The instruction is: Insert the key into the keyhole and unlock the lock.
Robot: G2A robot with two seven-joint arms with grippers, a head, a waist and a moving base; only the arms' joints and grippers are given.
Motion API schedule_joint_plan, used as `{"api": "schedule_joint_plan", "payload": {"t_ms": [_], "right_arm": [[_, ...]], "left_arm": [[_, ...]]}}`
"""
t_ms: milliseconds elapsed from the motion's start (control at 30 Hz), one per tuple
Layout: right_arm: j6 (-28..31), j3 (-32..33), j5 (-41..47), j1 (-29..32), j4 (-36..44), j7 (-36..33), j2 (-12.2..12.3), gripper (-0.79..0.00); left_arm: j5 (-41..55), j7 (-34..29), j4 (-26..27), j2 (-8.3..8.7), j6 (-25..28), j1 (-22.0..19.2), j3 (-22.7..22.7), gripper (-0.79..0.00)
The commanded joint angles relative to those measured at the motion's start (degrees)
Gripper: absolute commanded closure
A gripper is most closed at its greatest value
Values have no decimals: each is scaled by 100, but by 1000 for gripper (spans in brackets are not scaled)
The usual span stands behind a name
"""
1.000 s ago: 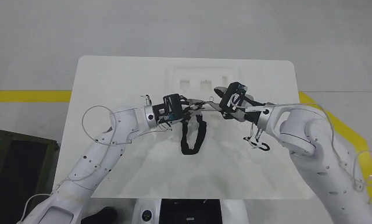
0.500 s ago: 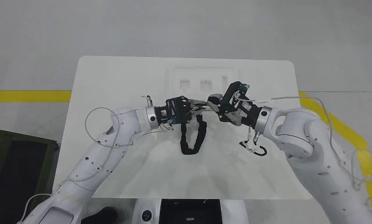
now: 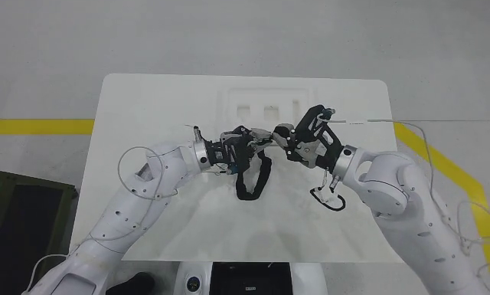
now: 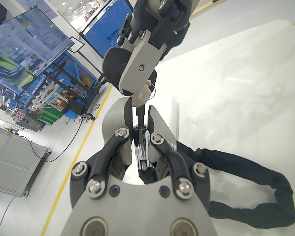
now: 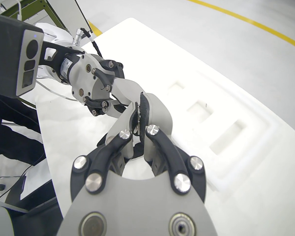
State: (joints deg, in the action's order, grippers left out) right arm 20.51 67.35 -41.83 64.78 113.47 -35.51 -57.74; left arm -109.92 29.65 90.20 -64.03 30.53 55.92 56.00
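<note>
Both tools met above the surface (image 3: pixel 153 111). Over the preceding second the right tool (image 5: pixel 138 114) had rolled about its own axis and its forearm had drawn inward, while the left tool (image 4: pixel 140 121) shifted slightly toward it. The meeting point between them hardly moved. This rolling suggests that insertion was done and that the key was being turned, not pushed. Whether the bolt had released could not be told.

The lock (image 4: pixel 141 146), a chromed cylinder, was pinched between the left tool's fingers with its keyhole end facing the right tool. Its black cable (image 4: pixel 238 159) hung from it in a loop down to the surface. The key (image 4: pixel 139 99) was clamped by its textured head between the right tool's pressed-together fingers. Its dark shank ran straight into the cylinder's face, in line with the lock's axis, and only a short stretch of it was left showing. The tips of the two tools stood just apart, with the key bridging them.
</note>
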Motion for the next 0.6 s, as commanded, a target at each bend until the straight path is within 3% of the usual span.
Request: {"api": "schedule_joint_plan", "payload": {"t_ms": [0, 67, 133, 167, 200, 400, 567], "right_arm": [[-73, -5, -5, 10, 5, 1, -6, 0], [-115, -14, -11, 18, 20, 7, -13, -9], [-141, -17, -24, 15, 27, 69, -21, -332], [-148, -17, -46, 12, 30, 100, -25, -742], [-166, -10, -53, 10, 38, 160, -29, -785], [-107, 77, -263, 23, 105, 481, -39, -785], [419, 205, -859, 73, 96, 1052, -18, -785]], "left_arm": [[-83, 39, 13, 7, -109, 32, 12, 0], [-202, 42, 35, 16, -220, 57, 31, 0], [-71, 40, -8, 15, -244, 112, 70, 0], [37, 18, -31, 12, -228, 135, 89, 0], [175, -2, -54, 6, -212, 156, 109, 0], [1031, -168, -196, -35, -67, 242, 218, 0], [1826, -398, -274, -72, 68, 251, 345, 0]]}}
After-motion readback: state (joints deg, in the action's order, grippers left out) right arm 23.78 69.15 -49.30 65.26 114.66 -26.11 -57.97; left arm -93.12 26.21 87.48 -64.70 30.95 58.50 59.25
